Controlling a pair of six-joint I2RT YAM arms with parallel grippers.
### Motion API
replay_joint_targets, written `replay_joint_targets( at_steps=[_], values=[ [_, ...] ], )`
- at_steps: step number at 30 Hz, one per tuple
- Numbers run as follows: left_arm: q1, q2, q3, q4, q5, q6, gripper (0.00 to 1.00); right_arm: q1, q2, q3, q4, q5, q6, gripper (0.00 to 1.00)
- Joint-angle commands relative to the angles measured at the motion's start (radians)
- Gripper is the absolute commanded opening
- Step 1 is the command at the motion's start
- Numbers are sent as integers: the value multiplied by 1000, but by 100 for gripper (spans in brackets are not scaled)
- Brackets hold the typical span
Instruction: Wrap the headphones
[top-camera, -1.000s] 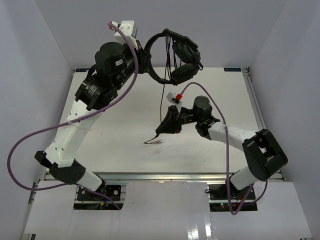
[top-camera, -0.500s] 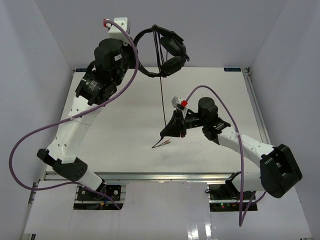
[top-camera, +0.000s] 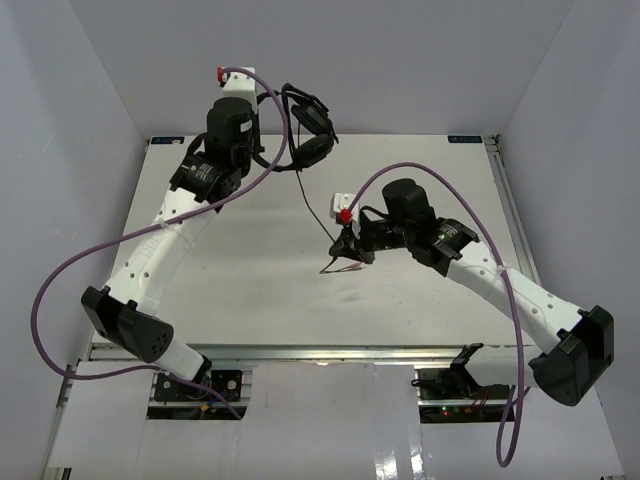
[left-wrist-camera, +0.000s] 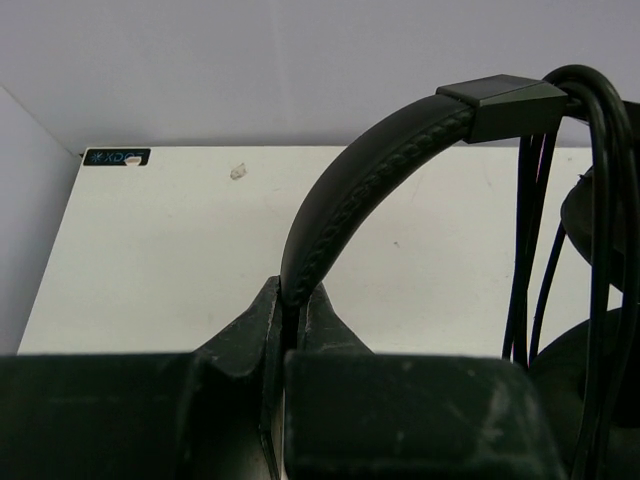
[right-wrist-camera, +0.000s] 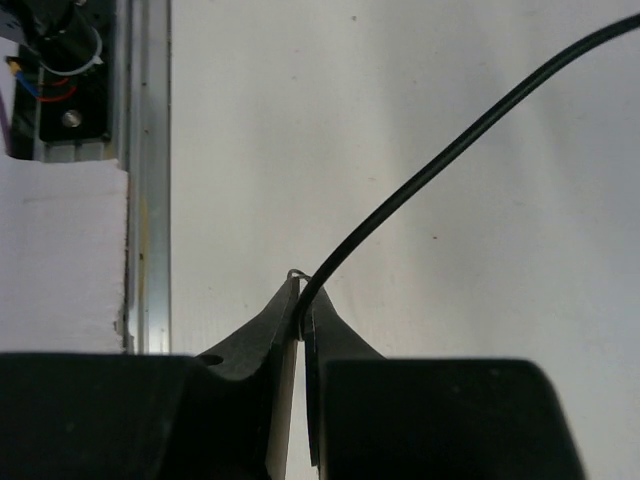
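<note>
The black headphones (top-camera: 308, 140) hang in the air at the back of the table, with cord looped over the headband. My left gripper (top-camera: 268, 152) is shut on the headband (left-wrist-camera: 370, 170), which arches up and right in the left wrist view; the earcups (left-wrist-camera: 600, 220) and cord loops show at the right edge. The thin black cord (top-camera: 314, 200) runs down to my right gripper (top-camera: 345, 245), which is shut on it near its end. In the right wrist view the cord (right-wrist-camera: 450, 160) rises up and right from the closed fingertips (right-wrist-camera: 300, 295). The reddish plug tips (top-camera: 340, 268) trail just below the gripper.
The white table (top-camera: 230, 280) lies under both arms. Purple robot cables (top-camera: 70, 280) loop at the left and another purple cable (top-camera: 490, 300) runs along the right arm. White walls close in the back and sides. A metal rail (right-wrist-camera: 150, 170) runs along the table's near edge.
The left gripper has carried the headphones left and turned them, so they look smaller and closer to the arm. The right gripper has shifted slightly, still on the cord, which now slants.
</note>
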Motion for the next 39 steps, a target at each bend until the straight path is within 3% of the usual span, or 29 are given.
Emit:
replay_joint_targets(
  at_steps=[1,8,15,25,39],
  values=[
    [1,2,-107,104,-26,17,0,42,-39,148,-173,320,-219,8],
    [2,24,-307,129,27,-37,0,80,-18,276,-152,601,-363,8],
    [-9,-6,-450,134,104,-47,0,103,-4,254,-25,832,-503,8],
    [-99,-63,-569,126,325,-74,0,146,23,162,148,872,-566,8],
    [-134,-150,-547,16,581,-2,0,143,46,115,238,909,-662,9]
  ],
)
